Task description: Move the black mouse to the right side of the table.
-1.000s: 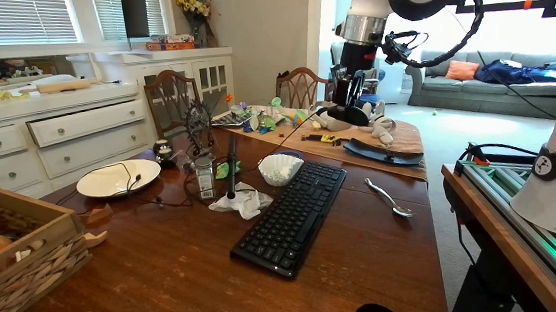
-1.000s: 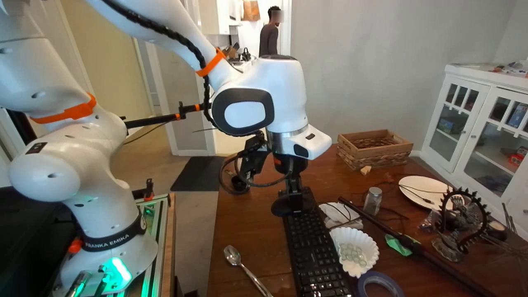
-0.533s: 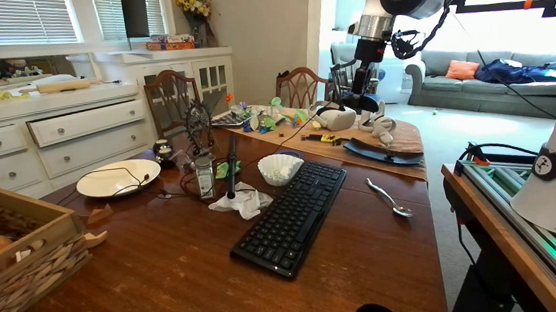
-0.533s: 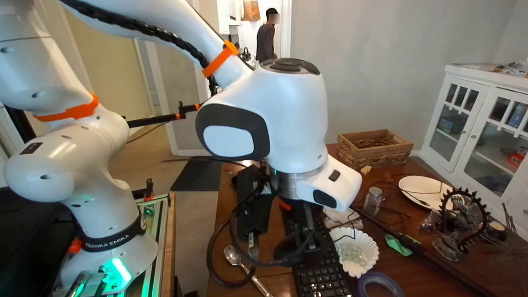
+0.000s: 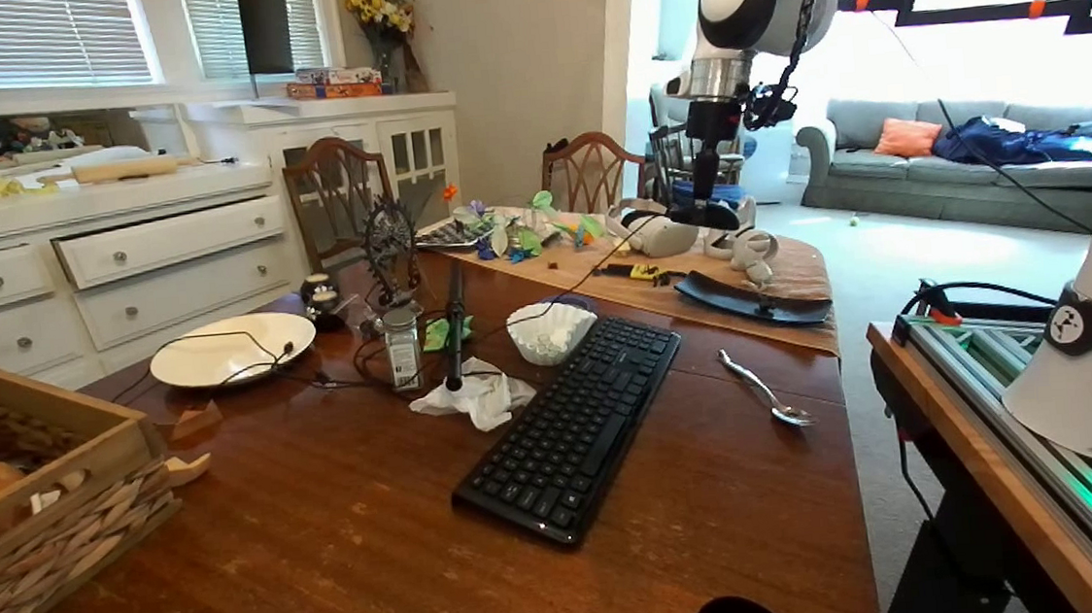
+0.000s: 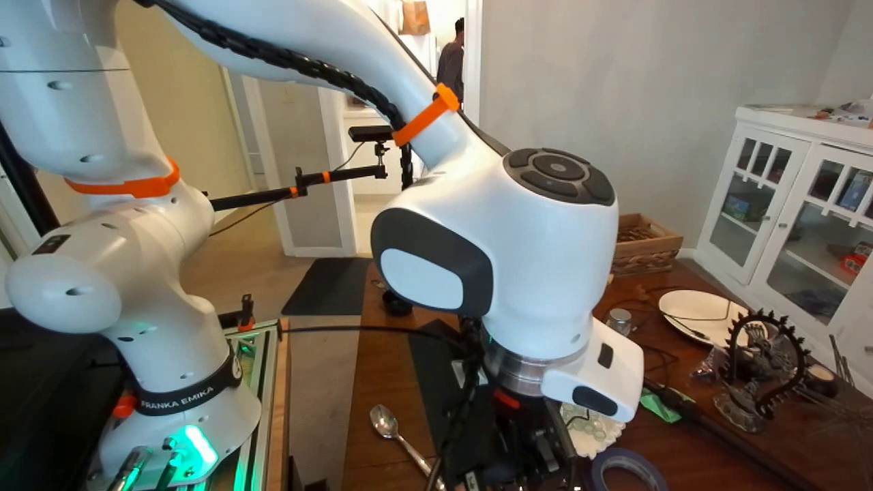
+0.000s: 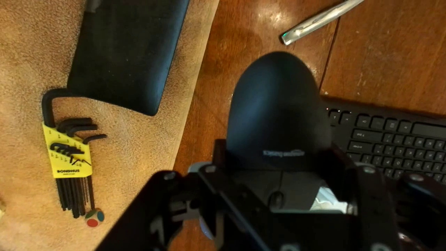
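Note:
The black mouse [image 7: 278,111] is held between the two fingers of my gripper [image 7: 277,157] in the wrist view. The fingers touch its sides, and its rounded back sticks out past them. In an exterior view the mouse [image 5: 707,218] hangs in the air under the gripper [image 5: 701,201], with a thin cable trailing to the table. In an exterior view the gripper [image 6: 535,443] is at the bottom edge, and the mouse cannot be made out there. The reddish-brown table [image 5: 350,536] lies below; its wood also shows in the wrist view [image 7: 390,62].
The black keyboard [image 5: 575,431], a spoon [image 5: 762,387], and a white bowl [image 5: 548,336] are on the table. A tan cloth bears a curved black tray [image 5: 750,300], yellow hex keys [image 5: 643,272] and a white headset [image 5: 659,236]. A wooden basket [image 5: 58,540] stands at the opposite end.
The arm has carried the mouse along the table, away from the basket and toward the tan cloth. The mouse stays in the gripper. The objects on the table look unmoved.

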`<state>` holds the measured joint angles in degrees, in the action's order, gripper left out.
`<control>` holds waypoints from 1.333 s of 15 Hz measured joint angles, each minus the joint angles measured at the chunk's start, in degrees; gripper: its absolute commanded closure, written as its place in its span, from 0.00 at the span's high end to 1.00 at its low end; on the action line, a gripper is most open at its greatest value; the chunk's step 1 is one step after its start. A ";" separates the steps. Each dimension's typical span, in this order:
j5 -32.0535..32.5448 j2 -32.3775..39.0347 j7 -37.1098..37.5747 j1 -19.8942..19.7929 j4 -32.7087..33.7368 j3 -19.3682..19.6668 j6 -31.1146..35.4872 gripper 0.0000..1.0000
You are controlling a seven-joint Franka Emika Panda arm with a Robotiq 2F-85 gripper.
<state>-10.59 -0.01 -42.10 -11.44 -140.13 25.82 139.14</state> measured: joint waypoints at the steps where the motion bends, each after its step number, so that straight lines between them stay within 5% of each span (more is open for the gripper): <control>1: -0.01 0.20 -0.02 0.00 0.16 -0.01 -0.03 0.67; 2: -0.02 0.22 -0.04 0.00 0.26 -0.01 -0.08 0.42; 9: -0.25 2.13 3.80 -3.22 1.04 -3.29 1.58 0.42; 20: -7.36 17.13 8.83 -9.94 4.70 -11.46 14.69 0.42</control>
<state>-17.94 17.12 -33.28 -21.37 -135.44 14.36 153.83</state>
